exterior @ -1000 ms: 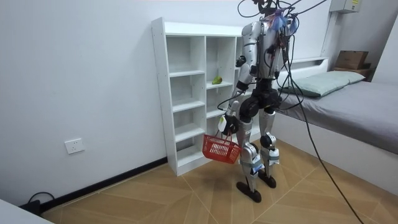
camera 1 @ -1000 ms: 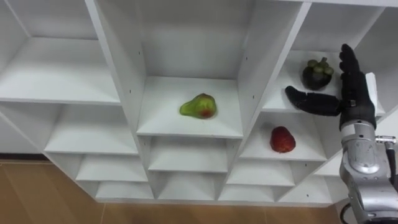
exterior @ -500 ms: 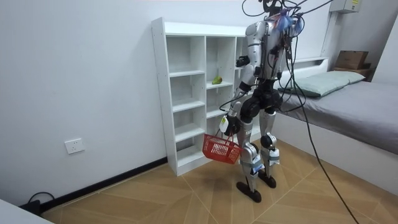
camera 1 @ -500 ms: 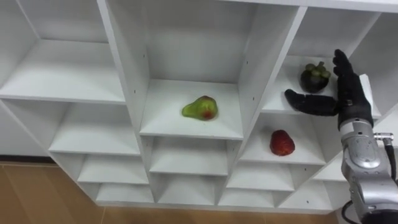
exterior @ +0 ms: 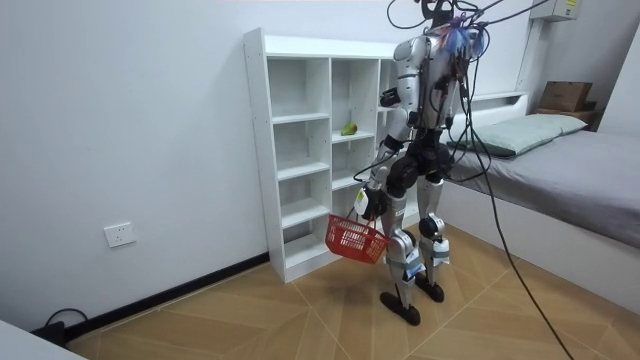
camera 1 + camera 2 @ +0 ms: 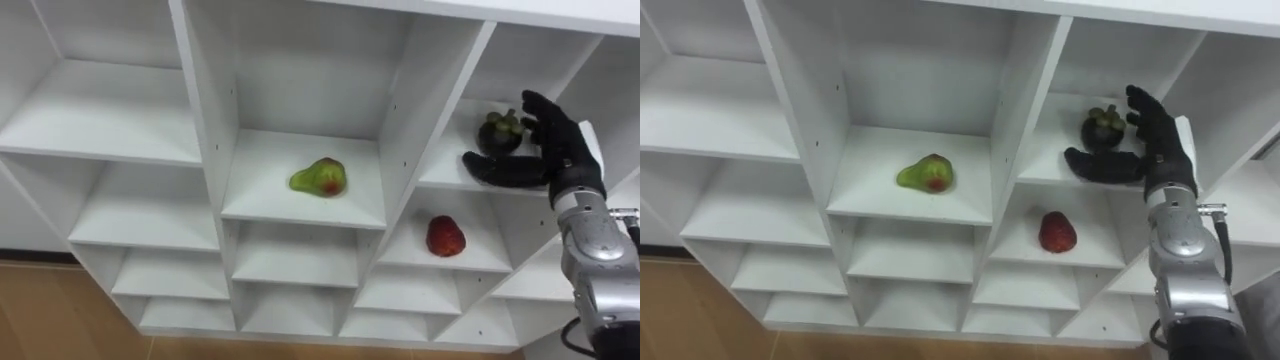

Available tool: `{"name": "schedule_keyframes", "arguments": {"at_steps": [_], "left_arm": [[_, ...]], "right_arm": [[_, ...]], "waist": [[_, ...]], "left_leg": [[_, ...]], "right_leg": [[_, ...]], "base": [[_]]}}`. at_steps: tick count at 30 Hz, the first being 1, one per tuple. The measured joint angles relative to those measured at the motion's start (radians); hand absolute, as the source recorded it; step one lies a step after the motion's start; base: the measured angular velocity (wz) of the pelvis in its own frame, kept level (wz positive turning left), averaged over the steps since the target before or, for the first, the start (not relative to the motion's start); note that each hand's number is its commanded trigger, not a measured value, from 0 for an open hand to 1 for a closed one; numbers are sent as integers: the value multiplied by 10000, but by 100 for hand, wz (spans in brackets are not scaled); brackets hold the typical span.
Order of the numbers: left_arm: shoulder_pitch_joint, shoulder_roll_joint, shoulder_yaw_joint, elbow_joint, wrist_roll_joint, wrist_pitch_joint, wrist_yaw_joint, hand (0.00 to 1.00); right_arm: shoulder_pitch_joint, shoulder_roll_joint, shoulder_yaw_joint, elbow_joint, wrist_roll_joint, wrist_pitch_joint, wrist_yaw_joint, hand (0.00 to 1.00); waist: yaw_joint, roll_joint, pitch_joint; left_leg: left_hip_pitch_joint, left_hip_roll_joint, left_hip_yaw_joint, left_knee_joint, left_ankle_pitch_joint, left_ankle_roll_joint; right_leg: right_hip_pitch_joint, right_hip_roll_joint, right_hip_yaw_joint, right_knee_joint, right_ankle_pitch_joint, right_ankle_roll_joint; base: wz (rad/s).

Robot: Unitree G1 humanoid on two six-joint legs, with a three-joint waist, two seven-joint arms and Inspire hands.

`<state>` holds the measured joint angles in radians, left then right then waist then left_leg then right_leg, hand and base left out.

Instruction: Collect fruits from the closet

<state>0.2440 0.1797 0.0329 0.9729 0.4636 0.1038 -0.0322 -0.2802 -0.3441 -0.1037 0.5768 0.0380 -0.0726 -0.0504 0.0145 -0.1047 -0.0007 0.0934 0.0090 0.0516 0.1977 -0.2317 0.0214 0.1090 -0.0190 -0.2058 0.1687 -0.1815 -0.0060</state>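
Note:
A dark purple mangosteen [image 6: 495, 132] sits on an upper shelf in the right column of the white closet [image 6: 203, 120]. My right hand [image 6: 556, 150] is open around it: the fingers lean in from the right and the thumb lies along the shelf in front of it, not closed on it. A green-red pear [image 6: 319, 177] lies on the middle column's shelf. A red fruit [image 6: 445, 236] rests one shelf below the mangosteen. In the room view my left hand [image 5: 363, 201] hangs low, shut on the handle of a red basket [image 5: 354, 238].
I stand upright facing the closet [image 5: 300, 150], which stands against the wall. A bed [image 5: 560, 160] lies on the room view's right behind me. Wooden floor spreads around my feet. The other closet compartments hold nothing.
My right hand has barely moved, its fingers tipping towards the mangosteen. The eye view has shifted slightly. The basket hangs as before.

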Motion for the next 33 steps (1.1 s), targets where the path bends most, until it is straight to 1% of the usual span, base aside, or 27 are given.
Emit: {"name": "schedule_keyframes", "arguments": {"at_steps": [5, 9, 10, 14, 24, 33], "left_arm": [[-5, 78, -7, -1, 3, 6, 1, 100], [-38, 78, -7, -11, 3, 6, 1, 100], [-68, 78, -7, -11, 3, 6, 1, 100], [-210, 90, -5, -13, 3, 4, 2, 100], [-318, 99, -4, -14, -7, -5, 3, 100], [-323, 99, 9, -13, -6, -9, 1, 100]], "right_arm": [[-27, -87, -65, 3, 4, -3, 34, 100], [-57, -120, -72, -11, -3, -25, 39, 100], [-75, -122, -71, -10, -2, -23, 65, 100], [-138, -119, -41, -7, 0, -7, 288, 100], [-125, -65, 72, -9, 188, -24, 760, 100], [3, -58, 98, -166, 211, -17, 862, 100]], "waist": [[-38, 38, 0], [-47, 160, -13], [-46, 212, -27], [-29, 327, -20], [3, 297, -34], [60, 283, -31]], "left_leg": [[19, 5, -1, -36, -6, -10], [43, 5, 5, -81, -5, -11], [46, -1, 7, -87, -5, -11], [51, -8, 11, -88, -3, -10], [70, -3, 28, -59, 0, -8], [55, 3, 31, -23, -1, -8]], "right_leg": [[21, 36, -58, -5, 1, -2], [19, 36, -61, -10, 1, -2], [17, 32, -58, -13, 1, -2], [12, 27, -46, -22, 1, -1], [29, 15, 21, -20, 1, -2], [34, 33, 18, 0, 11, -19]], "base": [[0], [0], [0], [0], [0], [0]]}}
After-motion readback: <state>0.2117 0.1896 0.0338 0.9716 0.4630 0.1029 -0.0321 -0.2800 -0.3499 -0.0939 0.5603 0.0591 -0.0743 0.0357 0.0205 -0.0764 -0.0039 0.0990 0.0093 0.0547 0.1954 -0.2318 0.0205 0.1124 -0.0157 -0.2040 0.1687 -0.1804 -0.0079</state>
